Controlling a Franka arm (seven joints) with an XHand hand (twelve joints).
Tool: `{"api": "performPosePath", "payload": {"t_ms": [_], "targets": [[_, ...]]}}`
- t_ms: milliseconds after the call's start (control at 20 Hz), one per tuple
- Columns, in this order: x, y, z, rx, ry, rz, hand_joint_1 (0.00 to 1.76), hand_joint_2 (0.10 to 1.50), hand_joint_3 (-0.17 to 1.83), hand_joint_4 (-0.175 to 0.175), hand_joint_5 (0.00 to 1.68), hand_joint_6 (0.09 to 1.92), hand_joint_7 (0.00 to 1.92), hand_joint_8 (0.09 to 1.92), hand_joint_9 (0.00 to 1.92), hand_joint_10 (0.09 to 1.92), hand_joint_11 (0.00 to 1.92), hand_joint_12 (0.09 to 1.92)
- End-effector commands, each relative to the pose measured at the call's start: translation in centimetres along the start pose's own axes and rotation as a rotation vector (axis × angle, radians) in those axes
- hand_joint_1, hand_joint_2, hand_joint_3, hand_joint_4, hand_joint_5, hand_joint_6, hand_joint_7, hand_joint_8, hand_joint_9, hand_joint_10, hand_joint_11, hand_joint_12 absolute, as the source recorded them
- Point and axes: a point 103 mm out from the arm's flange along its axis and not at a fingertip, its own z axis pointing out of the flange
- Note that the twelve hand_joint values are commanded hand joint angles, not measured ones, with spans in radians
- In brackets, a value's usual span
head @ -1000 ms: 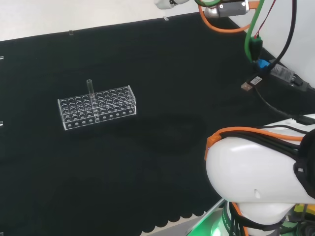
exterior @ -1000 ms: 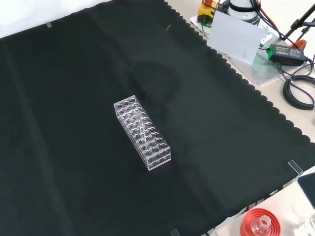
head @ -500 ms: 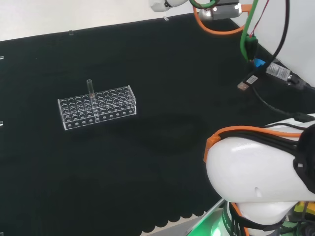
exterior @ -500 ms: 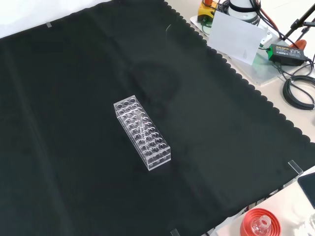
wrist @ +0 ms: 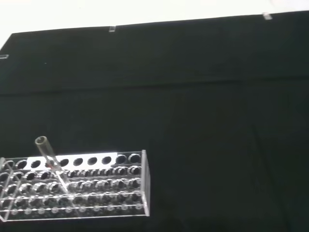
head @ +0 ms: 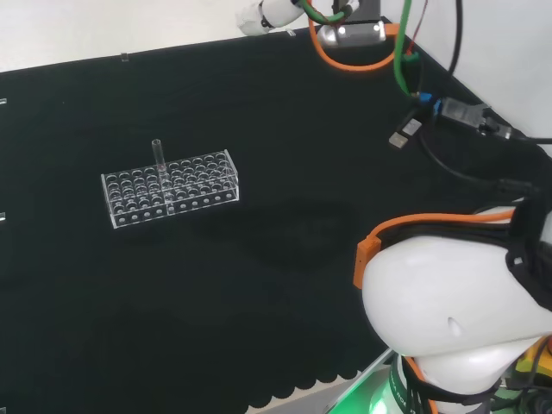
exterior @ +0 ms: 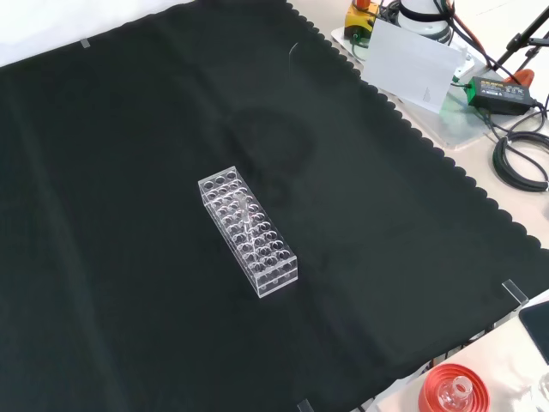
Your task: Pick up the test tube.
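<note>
A clear test tube [head: 159, 154] stands upright in a clear plastic rack [head: 170, 188] on the black cloth, left of centre in the head view. In the front view the rack [exterior: 249, 232] lies mid-cloth with the tube [exterior: 246, 215] near its middle. The wrist view looks at the rack [wrist: 96, 188] from a distance, and the tube [wrist: 48, 154] leans out of a back row near the middle. A white part of the arm's end [head: 263, 13] shows at the head view's top edge, far right of and above the rack. Whether the hand is open or shut cannot be seen.
The arm's big white link [head: 448, 310] stands at the head view's lower right, with cables [head: 448, 112] above it. Off the cloth in the front view are a red ribbed ring stand [exterior: 452, 390], a white card [exterior: 412, 64] and a power adapter [exterior: 502, 90].
In the head view the arm's end and its orange cable loop have moved left along the top edge. The rack and tube have not moved.
</note>
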Motion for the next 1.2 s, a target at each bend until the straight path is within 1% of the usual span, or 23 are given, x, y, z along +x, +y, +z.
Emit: {"api": "performPosePath", "payload": {"t_ms": [50,250,650,850,1200], "targets": [[0.6,3.3,2.9,-0.007,0.098,-0.058,0.6,0.83,0.28,-0.048,0.21,0.09,0.19,0.79,0.05,0.94,0.0,1.35],[1.2,5.0,5.0,0.023,0.13,-0.072,0.65,0.83,0.27,-0.056,0.25,0.09,0.24,0.8,0.1,0.95,0.0,1.4],[2.8,8.2,9.1,0.091,0.221,-0.095,0.72,0.83,0.27,-0.07,0.3,0.09,0.32,0.81,0.17,0.95,0.0,1.47],[3.7,9.6,11.0,0.119,0.253,-0.118,0.75,0.83,0.28,-0.074,0.32,0.09,0.35,0.81,0.2,0.95,0.0,1.49],[6.7,12.4,14.4,0.173,0.282,-0.172,0.8,0.82,0.3,-0.079,0.36,0.1,0.39,0.82,0.24,0.94,0.0,1.51]]}}
